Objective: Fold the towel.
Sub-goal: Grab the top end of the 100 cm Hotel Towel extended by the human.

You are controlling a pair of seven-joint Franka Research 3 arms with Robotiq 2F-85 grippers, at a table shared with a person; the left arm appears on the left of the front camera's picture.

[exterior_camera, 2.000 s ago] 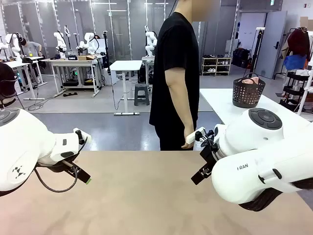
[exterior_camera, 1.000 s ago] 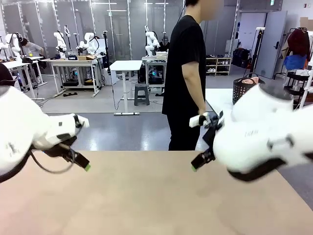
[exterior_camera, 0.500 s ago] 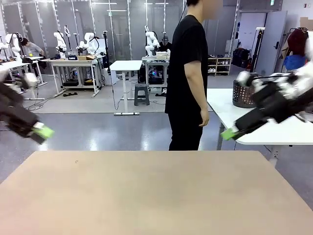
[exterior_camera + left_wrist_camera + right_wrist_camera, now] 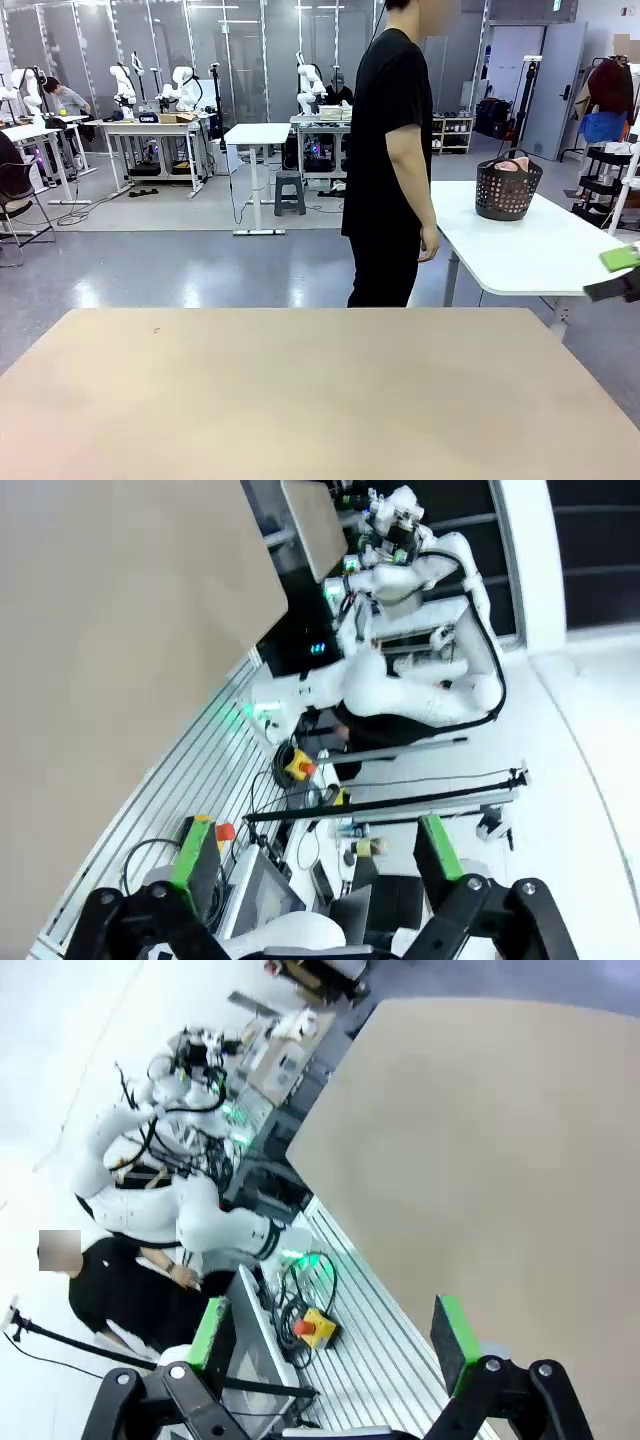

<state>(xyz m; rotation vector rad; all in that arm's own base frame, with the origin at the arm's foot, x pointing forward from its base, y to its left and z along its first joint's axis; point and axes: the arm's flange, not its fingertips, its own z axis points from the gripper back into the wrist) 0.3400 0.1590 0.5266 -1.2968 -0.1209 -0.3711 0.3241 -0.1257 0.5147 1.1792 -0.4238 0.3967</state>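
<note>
The towel (image 4: 506,166) shows pink inside the dark basket (image 4: 508,195) on the white table (image 4: 530,250) beyond the tan table (image 4: 300,400). A person (image 4: 390,150) stands between these 2 tables. Beside the tan table, the left gripper (image 4: 316,858) and right gripper (image 4: 330,1340) have their jaws apart, holding nothing.

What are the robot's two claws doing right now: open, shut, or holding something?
Left gripper, black with green pads: open, holding nothing.
Right gripper, the same make: open, holding nothing.
</note>
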